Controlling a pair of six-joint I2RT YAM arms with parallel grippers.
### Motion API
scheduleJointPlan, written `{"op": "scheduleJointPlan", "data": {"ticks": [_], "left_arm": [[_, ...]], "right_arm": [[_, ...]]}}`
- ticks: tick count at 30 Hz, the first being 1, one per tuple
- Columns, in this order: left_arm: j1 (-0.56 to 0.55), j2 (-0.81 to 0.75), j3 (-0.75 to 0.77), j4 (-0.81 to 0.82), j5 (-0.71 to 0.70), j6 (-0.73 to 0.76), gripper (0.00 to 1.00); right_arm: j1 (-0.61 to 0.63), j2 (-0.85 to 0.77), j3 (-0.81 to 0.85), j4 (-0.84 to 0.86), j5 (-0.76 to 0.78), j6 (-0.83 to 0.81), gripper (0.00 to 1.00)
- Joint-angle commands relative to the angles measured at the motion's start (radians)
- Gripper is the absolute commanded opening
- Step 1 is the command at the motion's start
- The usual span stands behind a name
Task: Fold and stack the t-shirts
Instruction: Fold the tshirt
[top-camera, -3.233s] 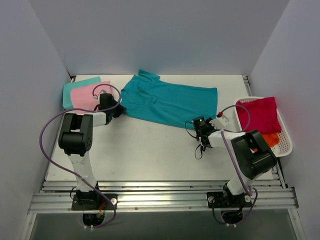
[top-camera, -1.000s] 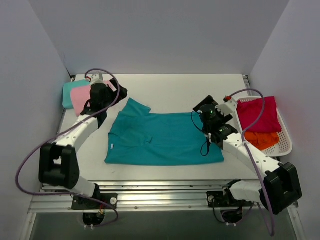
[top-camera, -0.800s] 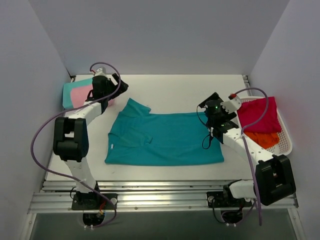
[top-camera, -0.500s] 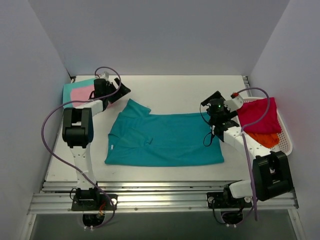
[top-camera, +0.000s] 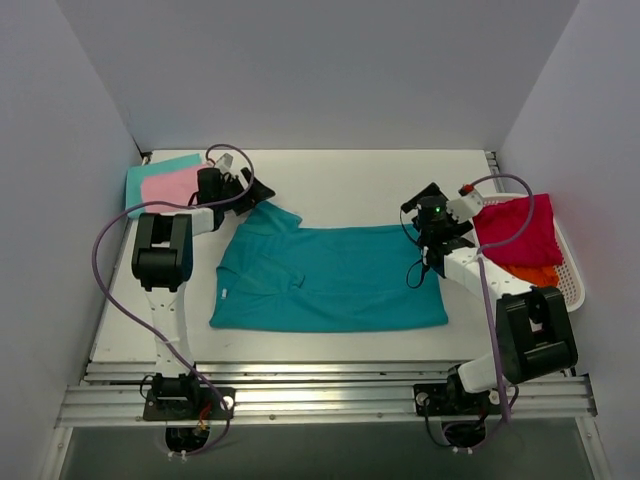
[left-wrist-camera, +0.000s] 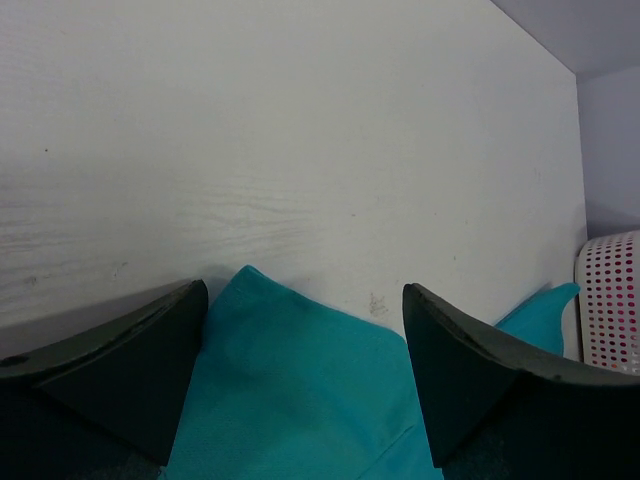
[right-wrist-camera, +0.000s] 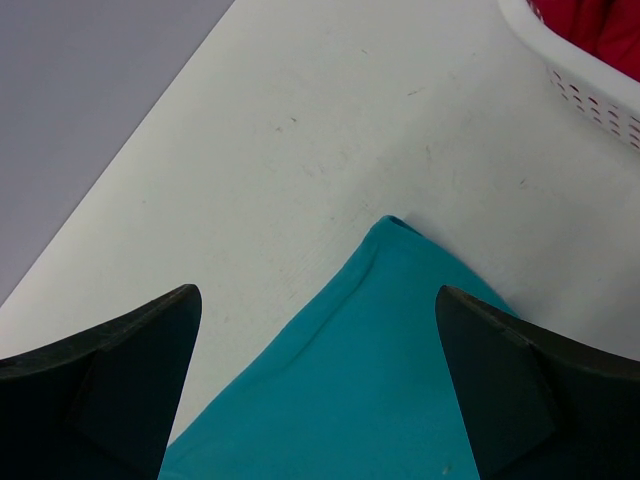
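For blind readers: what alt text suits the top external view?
A deep teal t-shirt lies flat in the middle, the left gripper and right gripper at its far corners. A pink shirt on a pale aqua shirt sits far left; a white basket at right holds a crimson shirt and an orange shirt.

White table (top-camera: 330, 175): flat, matte, faint scuffs and specks visible in wrist views. White plastic lattice basket (top-camera: 573, 288): at 3 o'clock edge of table, upright, perforated wall, just beside right wall (top-camera: 600, 120). Back wall (top-camera: 320, 70) at 12 o'clock, left wall (top-camera: 50, 200) at 9 o'clock: plain grey. Aluminium rails (top-camera: 320, 395): along 6 o'clock edge.
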Motion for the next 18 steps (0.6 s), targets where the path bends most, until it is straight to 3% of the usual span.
{"op": "scheduleJointPlan", "data": {"ticks": [1,3,4,9,13,16,18], "left_arm": [[0.002,0.0,-0.029,0.063,0.032,0.015,0.88],[0.002,-0.006,-0.034,0.066,0.026,0.015,0.84],[0.002,-0.006,-0.031,0.066,0.026,0.014,0.76],[0.003,0.004,-0.014,0.056,0.029,0.015,0.53],[0.008,0.026,0.012,0.029,0.025,0.02,0.12],[0.012,0.043,0.048,0.003,0.026,0.024,0.03],[0.014,0.05,0.074,-0.003,0.026,0.026,0.02]], "right_arm": [[-0.007,0.007,0.011,0.026,0.006,-0.007,1.0],[-0.008,0.007,0.013,0.023,0.012,-0.008,1.0],[-0.01,0.008,0.014,0.02,0.012,-0.008,1.0],[-0.013,0.02,0.024,0.017,0.021,-0.014,1.0],[-0.022,0.072,0.047,0.027,0.022,-0.04,1.0],[-0.042,0.157,0.094,0.05,-0.014,-0.073,0.99],[-0.069,0.24,0.154,0.038,-0.056,-0.082,0.99]]}}
